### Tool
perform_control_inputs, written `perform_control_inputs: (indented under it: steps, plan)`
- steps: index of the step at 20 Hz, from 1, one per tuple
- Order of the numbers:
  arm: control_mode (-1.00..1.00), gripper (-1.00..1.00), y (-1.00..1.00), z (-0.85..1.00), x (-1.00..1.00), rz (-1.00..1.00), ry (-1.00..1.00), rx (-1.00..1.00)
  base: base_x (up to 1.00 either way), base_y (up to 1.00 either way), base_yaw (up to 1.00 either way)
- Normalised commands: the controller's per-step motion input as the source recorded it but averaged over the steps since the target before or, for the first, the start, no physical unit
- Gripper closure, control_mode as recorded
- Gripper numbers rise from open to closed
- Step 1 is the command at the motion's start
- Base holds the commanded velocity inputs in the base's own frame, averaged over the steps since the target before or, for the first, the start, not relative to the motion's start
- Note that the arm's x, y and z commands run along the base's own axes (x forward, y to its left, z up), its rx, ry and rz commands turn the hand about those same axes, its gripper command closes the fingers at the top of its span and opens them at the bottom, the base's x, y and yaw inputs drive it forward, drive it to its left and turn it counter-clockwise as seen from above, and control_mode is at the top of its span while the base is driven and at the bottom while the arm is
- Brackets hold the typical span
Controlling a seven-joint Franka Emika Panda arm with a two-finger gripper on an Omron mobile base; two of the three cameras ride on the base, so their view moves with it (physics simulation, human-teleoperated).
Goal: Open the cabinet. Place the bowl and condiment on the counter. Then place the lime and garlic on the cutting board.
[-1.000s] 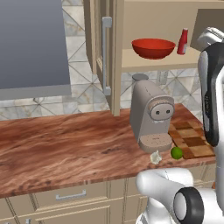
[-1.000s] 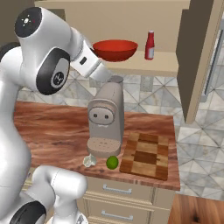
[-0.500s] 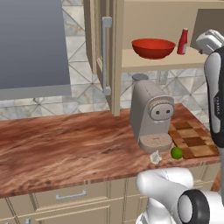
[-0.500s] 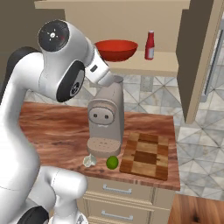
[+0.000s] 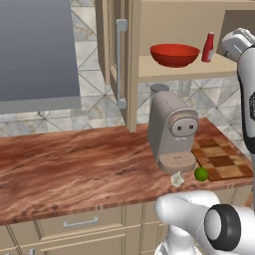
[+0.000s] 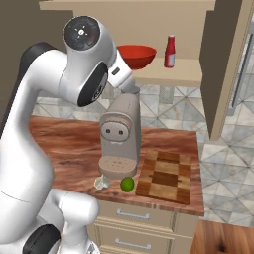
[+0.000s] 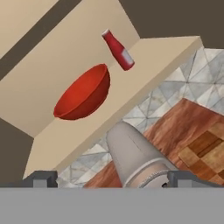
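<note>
Two items, bowl (image 7: 83, 94) and condiment (image 7: 118, 50), sit near the shelf edge; claw (image 7: 113, 178) spread wide, empty.

Arm (image 6: 34, 149): glossy white rounded shells; dark grey rings at joints; round dark cap with small screws on top joint.

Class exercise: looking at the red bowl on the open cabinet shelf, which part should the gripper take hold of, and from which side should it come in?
Grip the bowl by its near rim, one finger inside and one outside. It is probably too wide to span, and it sits upright on the cabinet shelf with its mouth up. Come from the open front, slightly above; the condiment stands apart beside it.
</note>
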Motion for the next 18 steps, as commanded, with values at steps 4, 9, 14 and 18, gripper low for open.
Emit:
perform_control_inputs:
  steps: [4, 9, 14, 18]
  plan:
    - [-1.0, -1.0, 0.06, 0.0, 0.24, 0.03, 0.06, 0.0, 0.0, 0.0, 0.0]
    - [-1.0, -1.0, 0.12, 0.0, 0.24, 0.0, 0.03, 0.0, 0.0, 0.0, 0.0]
    - [-1.0, -1.0, 0.2, -0.05, 0.16, 0.0, -0.02, 0.0, 0.0, 0.0, 0.0]
    - [-1.0, -1.0, 0.22, -0.14, 0.21, 0.0, -0.02, 0.0, 0.0, 0.0, 0.0]
